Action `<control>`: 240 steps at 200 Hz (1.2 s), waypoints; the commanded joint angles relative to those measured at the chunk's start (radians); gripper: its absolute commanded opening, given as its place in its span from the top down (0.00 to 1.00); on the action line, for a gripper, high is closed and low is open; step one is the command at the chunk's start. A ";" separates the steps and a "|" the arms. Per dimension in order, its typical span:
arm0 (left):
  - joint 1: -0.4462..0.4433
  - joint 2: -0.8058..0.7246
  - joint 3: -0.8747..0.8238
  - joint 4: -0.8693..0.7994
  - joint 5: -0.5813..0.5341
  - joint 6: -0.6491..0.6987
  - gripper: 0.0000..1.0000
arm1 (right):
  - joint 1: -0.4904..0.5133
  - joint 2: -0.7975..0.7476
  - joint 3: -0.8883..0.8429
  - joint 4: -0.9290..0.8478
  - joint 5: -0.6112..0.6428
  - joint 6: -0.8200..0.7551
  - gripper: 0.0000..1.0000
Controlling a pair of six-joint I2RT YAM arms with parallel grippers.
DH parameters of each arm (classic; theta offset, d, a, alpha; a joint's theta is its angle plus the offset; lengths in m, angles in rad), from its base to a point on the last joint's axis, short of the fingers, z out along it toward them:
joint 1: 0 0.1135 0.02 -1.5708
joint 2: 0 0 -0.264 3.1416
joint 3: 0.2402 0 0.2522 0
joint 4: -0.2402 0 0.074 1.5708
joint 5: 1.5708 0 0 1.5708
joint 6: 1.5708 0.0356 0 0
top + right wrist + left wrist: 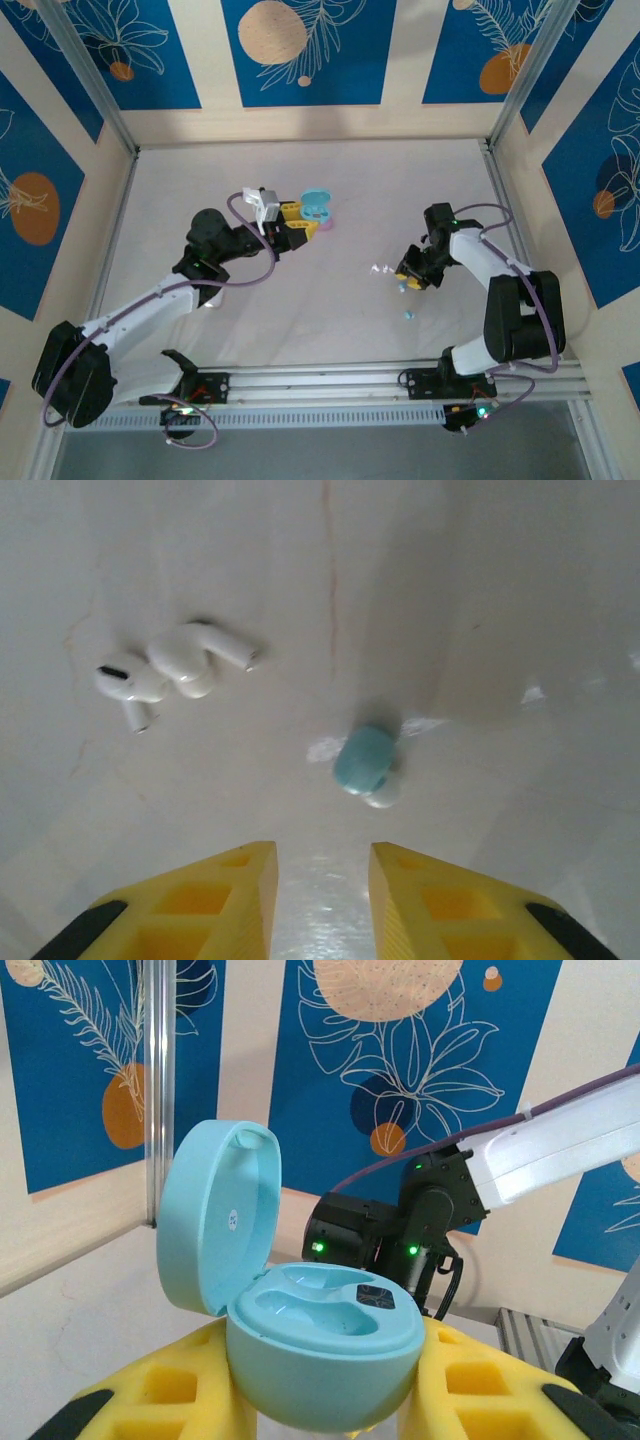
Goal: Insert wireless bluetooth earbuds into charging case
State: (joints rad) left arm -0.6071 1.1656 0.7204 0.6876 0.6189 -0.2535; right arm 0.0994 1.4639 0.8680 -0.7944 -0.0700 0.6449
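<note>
One teal earbud (408, 315) lies toward the tabletop's (300, 320) near edge. Beyond, the right gripper (322, 900), jaws slightly parted and empty, faces a second teal earbud (362, 759) and two white earbuds (170, 670). Farther back, the left gripper (297, 222) clamps the open charging case (320, 1350).

- Pale table (330, 300), bare across its middle.
- Blue wall panels (340, 60) with white leaf outlines and orange circles.
- Metal posts (90, 80) in the back corners.
- Metal rail (330, 378) along the near edge.

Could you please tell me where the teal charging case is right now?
The teal charging case is near the centre of the top view, lid open, held in the left gripper.
</note>
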 commanded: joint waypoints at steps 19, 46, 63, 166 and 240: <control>-0.014 -0.019 0.005 0.001 -0.003 0.012 0.71 | 0.012 0.050 -0.003 0.019 0.058 0.018 0.70; -0.017 -0.016 0.008 0.000 -0.002 0.010 0.71 | 0.022 0.086 0.002 0.034 0.062 0.016 0.70; -0.016 -0.019 0.008 -0.005 -0.004 0.012 0.71 | 0.028 0.104 0.004 0.043 0.068 0.013 0.71; -0.018 -0.013 0.015 -0.017 -0.005 0.016 0.71 | 0.061 0.164 0.037 0.031 0.136 -0.024 0.71; -0.020 -0.003 0.027 -0.025 0.001 0.013 0.71 | 0.076 0.187 0.051 0.031 0.153 -0.031 0.73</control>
State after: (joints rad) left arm -0.6121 1.1660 0.7208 0.6640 0.6189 -0.2531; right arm 0.1661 1.6314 0.9009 -0.7601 0.0650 0.6178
